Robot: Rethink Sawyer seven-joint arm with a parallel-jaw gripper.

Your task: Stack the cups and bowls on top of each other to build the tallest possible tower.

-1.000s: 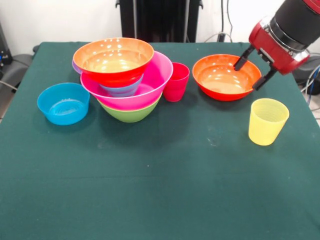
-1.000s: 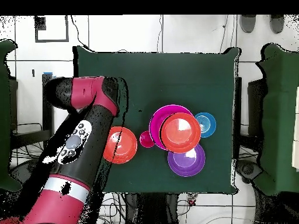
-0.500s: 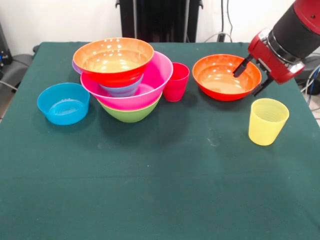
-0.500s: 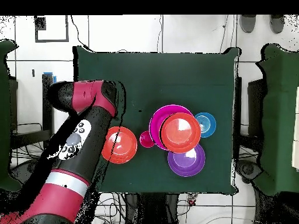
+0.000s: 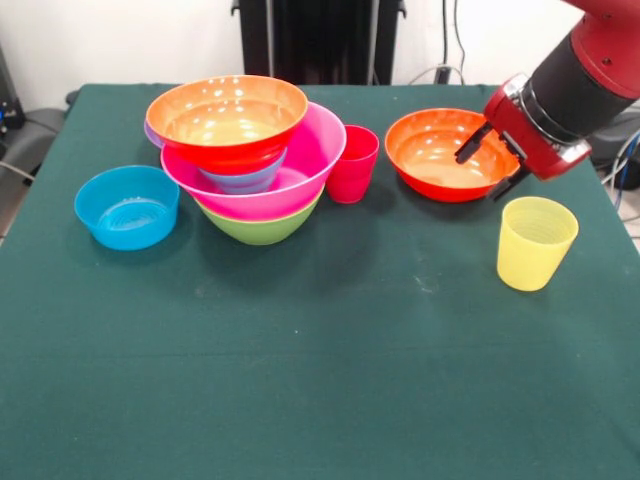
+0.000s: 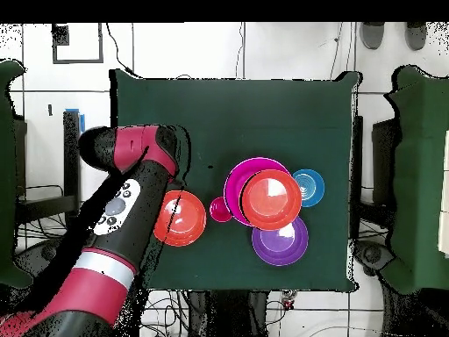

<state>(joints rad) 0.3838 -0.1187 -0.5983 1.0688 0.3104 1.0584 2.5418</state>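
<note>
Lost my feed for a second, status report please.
End effector open, above the table beside the loose orange bowl. Tower standing, orange bowl on top. Yellow cup close beside the end effector.

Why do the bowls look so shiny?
Front view: light glares off the glossy top orange bowl and the lone orange bowl. Overhead view: a white glare patch sits on the purple bowl, and the arm hides the yellow cup.
</note>
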